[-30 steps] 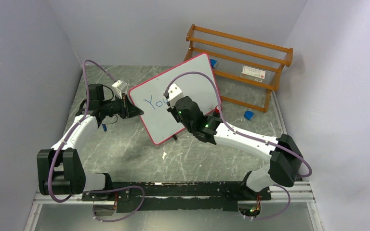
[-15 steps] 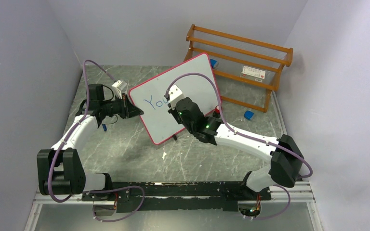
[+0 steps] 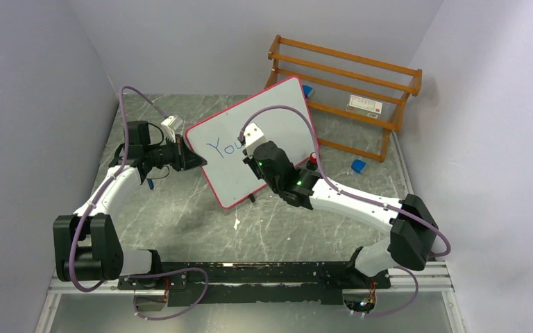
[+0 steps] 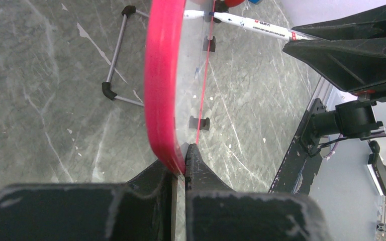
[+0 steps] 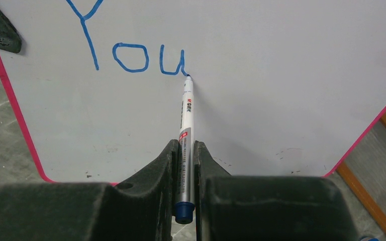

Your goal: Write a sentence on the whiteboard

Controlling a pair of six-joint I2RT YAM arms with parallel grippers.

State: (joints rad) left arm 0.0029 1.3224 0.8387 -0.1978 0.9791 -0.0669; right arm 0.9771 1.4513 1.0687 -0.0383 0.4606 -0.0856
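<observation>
**A:** So, starting nearest the bases, what are the two arms doing?

**B:** Both reach out over the grey marbled table [image 3: 201, 215]. The left gripper [image 4: 183, 160] is clamped on the pink-red frame of the whiteboard [image 3: 277, 111] at its left edge, one finger on each face.

**A:** And the other arm?

**B:** The right gripper [image 5: 186, 145] is clenched around a white whiteboard marker [image 5: 186, 118]. Its blue end is toward the wrist and its barrel points away at the board.

**A:** Is the tip touching?

**B:** Yes. In the right wrist view the tip rests on the white surface, just at the lower right of the last letter.

**A:** What is written?

**B:** The sentence [image 5: 130, 52] reads only "You" so far, in blue, towards the board's left side.

**A:** How does the board stand?

**B:** It leans back on a thin grey wire stand [image 4: 115, 83] with black feet. It sits mid-table, turned at an angle to the arms.

**A:** Anything farther back?

**B:** A wooden rack [image 3: 347, 76] sits at the back wall, just beyond the board's far corner, with a white box-like thing showing between its rails. A small blue thing [image 3: 358, 166] lies on the table near the rack's foot. It is possibly a cap, but it is too small to tell.
</observation>
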